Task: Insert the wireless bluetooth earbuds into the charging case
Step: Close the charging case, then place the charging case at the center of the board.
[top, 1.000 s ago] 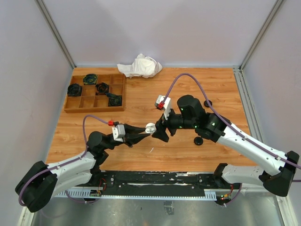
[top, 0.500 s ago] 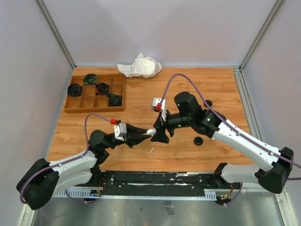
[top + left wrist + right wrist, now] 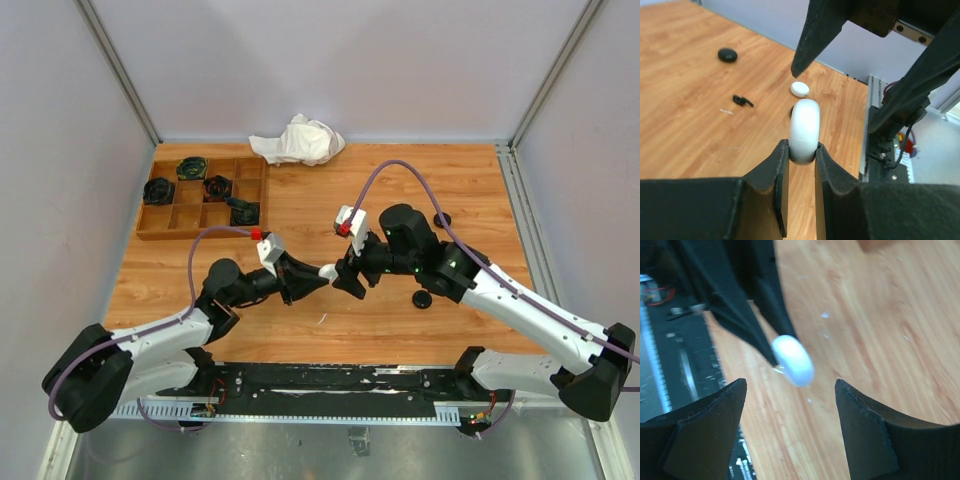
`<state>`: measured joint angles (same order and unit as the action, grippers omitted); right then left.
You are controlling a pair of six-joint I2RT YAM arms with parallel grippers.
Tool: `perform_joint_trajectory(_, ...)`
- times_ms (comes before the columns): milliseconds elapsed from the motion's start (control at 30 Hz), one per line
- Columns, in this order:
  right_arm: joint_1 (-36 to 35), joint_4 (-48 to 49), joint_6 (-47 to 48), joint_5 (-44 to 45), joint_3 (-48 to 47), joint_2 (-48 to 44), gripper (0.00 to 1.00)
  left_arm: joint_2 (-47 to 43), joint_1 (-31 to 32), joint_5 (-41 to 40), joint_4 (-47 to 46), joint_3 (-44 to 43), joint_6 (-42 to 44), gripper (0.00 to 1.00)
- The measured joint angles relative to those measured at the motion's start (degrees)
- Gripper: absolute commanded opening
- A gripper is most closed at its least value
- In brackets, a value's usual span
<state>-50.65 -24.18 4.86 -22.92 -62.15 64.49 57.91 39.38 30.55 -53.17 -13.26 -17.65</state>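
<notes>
A white round charging case [image 3: 805,131] is held on edge above the table, and my left gripper [image 3: 801,150] is shut on its lower rim. A seam runs round the case and it looks closed. From above, the case [image 3: 326,271] hangs between the two arms. My right gripper [image 3: 791,385] stands open facing the case [image 3: 792,361], its fingertips a little short of it and apart from it. One black stemmed earbud [image 3: 742,101] lies on the wood beyond the case. No earbud shows in either gripper.
A black puck [image 3: 728,55], a small white oval piece [image 3: 800,89] and a thin white sliver [image 3: 726,111] lie on the table. A wooden compartment tray [image 3: 252,172] with several dark cases sits back left, a white cloth [image 3: 298,140] behind it. Two black pucks [image 3: 422,299] lie right.
My left arm has shifted a little and come down slightly, with the white case still in its grip. The right gripper dipped left toward the case, then drew back slightly, still open.
</notes>
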Motion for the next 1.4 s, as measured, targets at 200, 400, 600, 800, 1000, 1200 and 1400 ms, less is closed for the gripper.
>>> perform_joint_trajectory(200,0.24,0.70,-3.04,20.61,4.15,0.00,0.74,10.21,0.02,0.17,4.33,-5.05,-10.14,0.07)
perform_joint_trajectory(400,2.25,3.15,-6.73,32.33,9.64,0.17,0.75,22.32,0.20,1.53,6.38,-9.70,-18.97,0.11)
perform_joint_trajectory(600,8.61,5.16,-10.58,34.64,12.50,0.31,0.74,31.43,0.44,1.95,7.21,-13.14,-24.81,0.14)
perform_joint_trajectory(800,16.17,7.10,-14.82,33.31,15.04,0.98,0.74,38.66,1.18,2.14,8.24,-14.29,-28.41,0.22)
perform_joint_trajectory(1000,19.80,8.68,-17.20,31.98,16.61,1.55,0.74,40.92,1.66,-0.33,11.32,-14.86,-29.16,0.40)
perform_joint_trajectory(1200,22.45,10.45,-18.69,31.67,17.00,3.30,0.74,40.72,1.70,-4.17,13.64,-15.41,-29.27,0.55)
perform_joint_trajectory(1400,25.07,11.34,-19.26,31.67,17.00,5.20,0.75,37.33,1.75,-8.96,17.11,-15.58,-28.59,0.68)
